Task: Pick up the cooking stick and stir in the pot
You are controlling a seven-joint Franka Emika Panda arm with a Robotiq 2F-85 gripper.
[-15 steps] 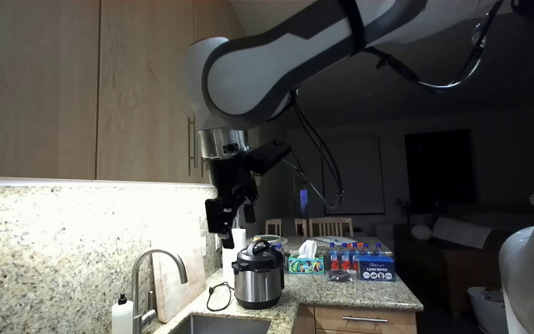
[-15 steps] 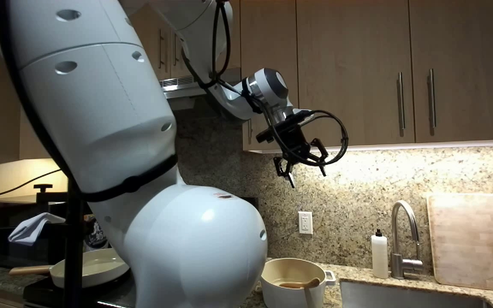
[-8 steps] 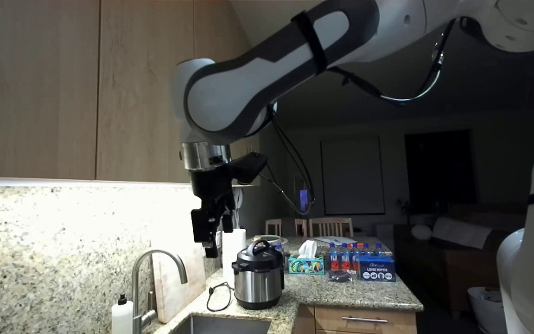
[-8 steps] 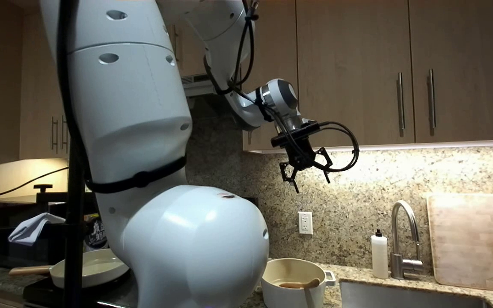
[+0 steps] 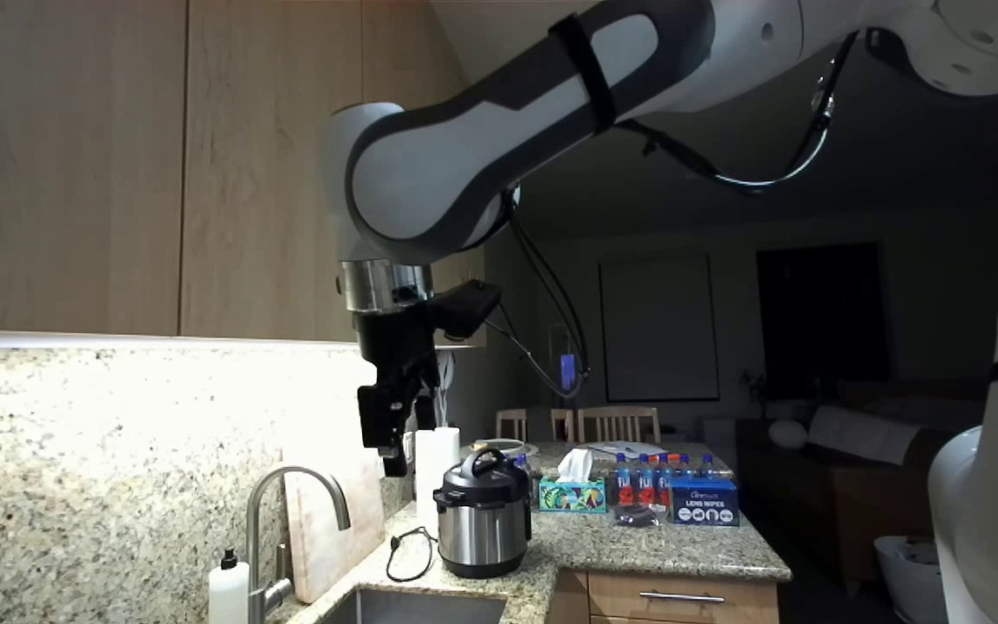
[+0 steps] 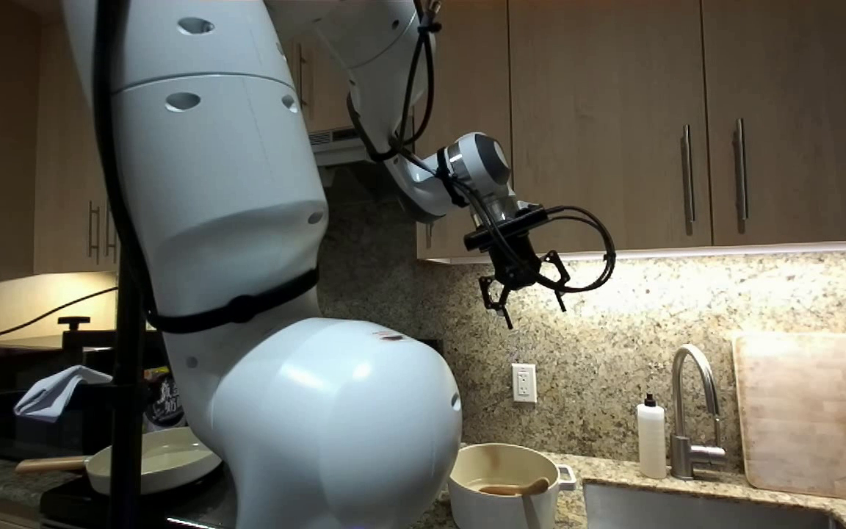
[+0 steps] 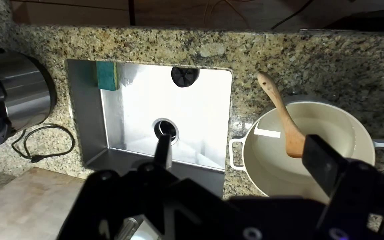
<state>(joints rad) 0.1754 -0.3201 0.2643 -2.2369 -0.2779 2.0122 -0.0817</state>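
The cooking stick, a wooden spatula [image 7: 283, 115], rests in the cream pot [image 7: 337, 123], its handle sticking out over the rim in the wrist view. In an exterior view the spatula [image 6: 538, 486] leans on the near rim of the white-walled pot [image 6: 483, 507], beside the sink. My gripper [image 7: 238, 143] is open and empty, its fingers wide apart. It hangs well above the counter; in the wrist view one fingertip overlaps the spatula's blade and the other overlaps the sink. The gripper [image 6: 536, 316] also shows high above the pot in an exterior view, and in an exterior view here [image 5: 411, 446].
A steel sink [image 7: 92, 110] with a sponge [image 7: 107, 76] lies beside the pot. A faucet [image 6: 695, 411], soap bottle [image 6: 651, 439] and cutting board [image 6: 819, 419] stand along the backsplash. A pressure cooker [image 5: 483, 520] stands beyond the sink. A pan [image 6: 166, 463] sits on the stove. Cabinets [image 6: 606, 125] hang above.
Over the first half second the open gripper moved right and slightly down in the view with the pot, and left and down in the view with the pressure cooker. Since then it has barely moved.
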